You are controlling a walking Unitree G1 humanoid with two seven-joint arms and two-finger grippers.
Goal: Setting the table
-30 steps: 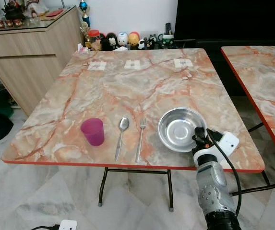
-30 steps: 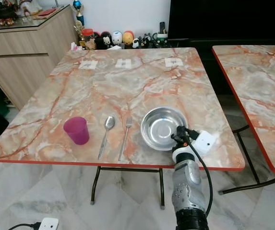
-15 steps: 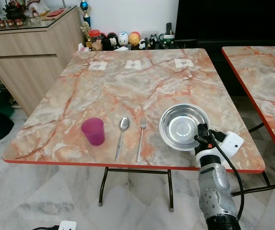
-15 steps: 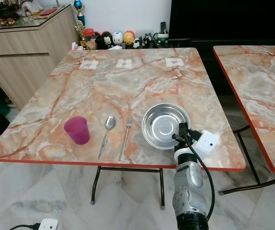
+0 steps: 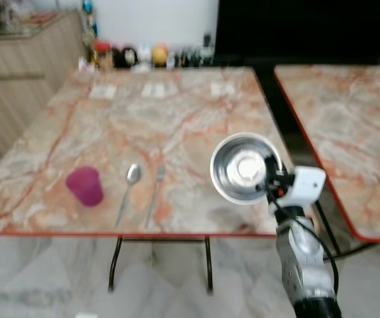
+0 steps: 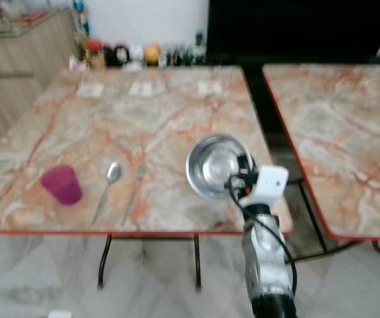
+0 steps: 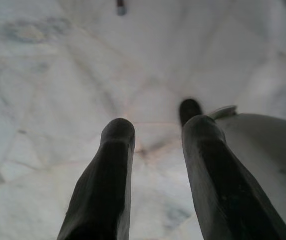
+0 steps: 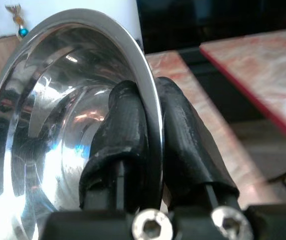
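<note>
Notably, the steel bowl has come up off the bench since half a second ago: it then lay flat near the front right corner, and it is now raised and tilted, its hollow facing the camera. The whole head view has also shifted and blurred, which is camera motion, not movement of the items.

Right tool: clamped on the bowl's rim, one black finger inside the polished hollow and one outside, as the right wrist view shows. The bowl is round, thin-walled, mirror-bright metal.

Left tool: fingers apart, pointing down at pale marble floor; a rounded grey surface lies just beside one finger.

Bench surface: square, marble-patterned in pink and grey with a red edge band. Near the front edge lie a magenta plastic cup towards the front left corner, then a metal spoon and a metal fork, side by side and apart, handles towards the front edge.

Surroundings: a second bench of the same pattern stands to the right; small figurines line the far edge; a wooden cabinet stands at the far left.
</note>
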